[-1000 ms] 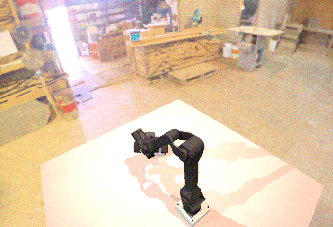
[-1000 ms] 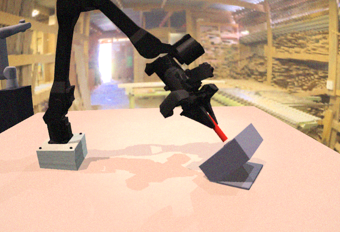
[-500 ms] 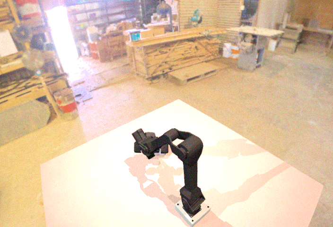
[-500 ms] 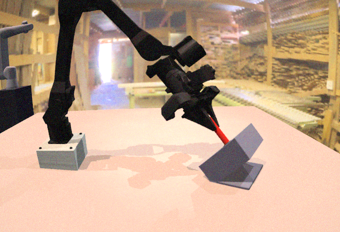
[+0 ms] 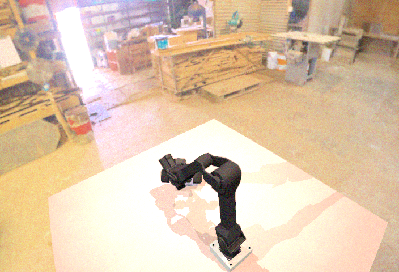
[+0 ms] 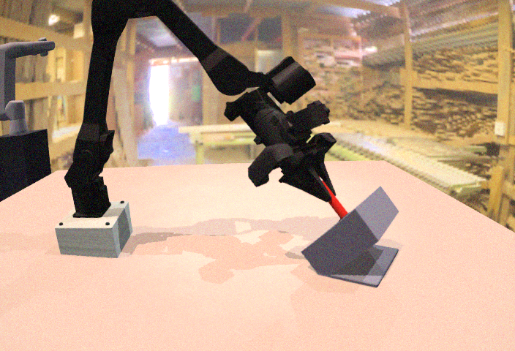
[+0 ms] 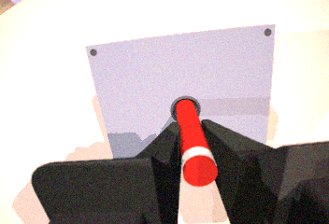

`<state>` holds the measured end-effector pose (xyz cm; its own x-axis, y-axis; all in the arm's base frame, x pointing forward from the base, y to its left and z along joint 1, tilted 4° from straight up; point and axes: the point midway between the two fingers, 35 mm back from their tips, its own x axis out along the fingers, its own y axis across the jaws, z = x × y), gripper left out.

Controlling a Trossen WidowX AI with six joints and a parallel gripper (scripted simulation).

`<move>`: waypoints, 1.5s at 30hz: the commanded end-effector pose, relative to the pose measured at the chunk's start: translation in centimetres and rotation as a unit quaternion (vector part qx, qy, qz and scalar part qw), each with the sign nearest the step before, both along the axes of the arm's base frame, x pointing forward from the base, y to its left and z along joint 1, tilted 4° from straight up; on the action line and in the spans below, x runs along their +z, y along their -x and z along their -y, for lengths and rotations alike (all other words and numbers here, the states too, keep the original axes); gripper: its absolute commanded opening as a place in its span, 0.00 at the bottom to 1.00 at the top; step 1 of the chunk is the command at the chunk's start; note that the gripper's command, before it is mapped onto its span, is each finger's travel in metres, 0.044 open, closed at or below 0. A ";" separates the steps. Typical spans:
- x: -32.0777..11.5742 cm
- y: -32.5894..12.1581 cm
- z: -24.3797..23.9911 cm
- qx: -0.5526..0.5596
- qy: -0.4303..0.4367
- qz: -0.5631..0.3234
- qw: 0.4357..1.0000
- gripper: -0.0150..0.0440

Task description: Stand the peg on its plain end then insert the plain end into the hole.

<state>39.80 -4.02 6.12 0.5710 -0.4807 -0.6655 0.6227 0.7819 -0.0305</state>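
Sunlight and wood piles fill the back of the big workshop. A wide, pale pink flat table [image 5: 110, 224] [image 6: 183, 310] spreads over the bottom of the top and exterior views. On it, a black jointed robot arm [image 5: 227, 208] [image 6: 100, 82] stands on a pale grey box-shaped base [image 5: 213, 251] [image 6: 86, 242], left of the middle in the exterior view. Right of the middle there, a grey-blue sloped panel [image 6: 345, 240] [image 7: 144, 84] leans over its flat foot. Two dark dots sit in its upper corners in the wrist view. Near that view's middle is a round hole with a dark grey ring [image 7: 173, 110]. The black gripper [image 6: 331, 197] [image 7: 190, 128] is squeezing a thin, round red peg [image 6: 339, 207] [image 7: 191, 128]. The peg tilts, its far end at the hole; how deep, I cannot tell. Its white band is by the near end.
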 end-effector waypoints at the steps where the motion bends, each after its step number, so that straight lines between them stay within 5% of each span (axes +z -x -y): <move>1: -0.3 -0.2 0.1 0.002 0.000 -0.003 1.000 0.25; 45: -1.3 -1.0 0.8 0.000 0.000 0.000 1.000 0.30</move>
<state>40.76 -4.84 4.82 0.5699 -0.4814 -0.6660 0.6227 0.7818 -0.0323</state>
